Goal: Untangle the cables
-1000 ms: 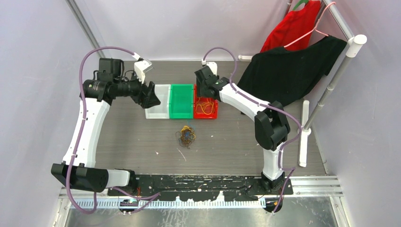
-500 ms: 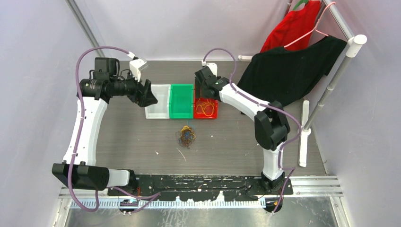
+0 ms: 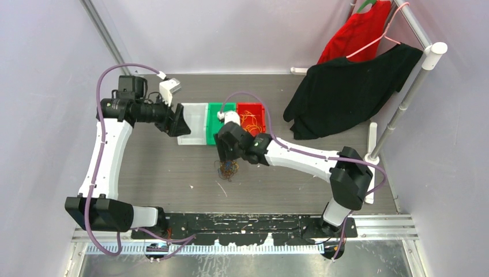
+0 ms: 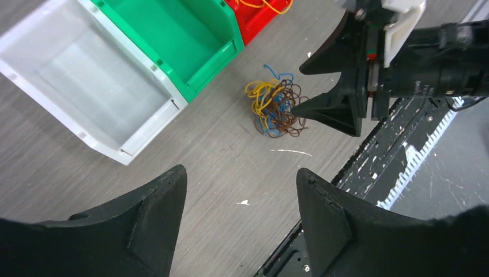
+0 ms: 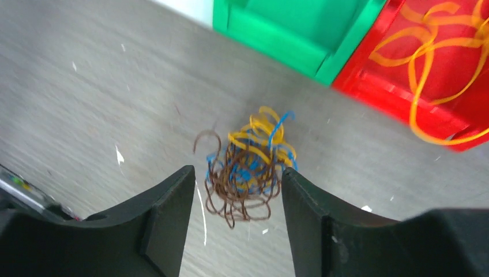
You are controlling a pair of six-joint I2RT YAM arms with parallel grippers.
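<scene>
A tangled ball of thin yellow, blue and brown cables (image 3: 226,168) (image 4: 275,108) (image 5: 249,169) lies on the grey table in front of the bins. My right gripper (image 3: 226,156) (image 5: 237,176) hangs open just above the ball, one finger on each side of it. More orange-yellow cable (image 3: 251,121) (image 5: 429,75) lies loose in the red bin (image 3: 252,108). My left gripper (image 3: 180,122) (image 4: 240,178) is open and empty, at the left edge of the white bin (image 3: 194,123), well away from the ball.
The white, green (image 3: 213,121) and red bins stand in a row at mid table. A black garment (image 3: 346,92) and a red one (image 3: 357,34) hang on a rack at the right. A black rail (image 3: 242,222) lines the near edge.
My right arm has swung from over the red bin forward and left, down to the cable ball. The left gripper has shifted only slightly.
</scene>
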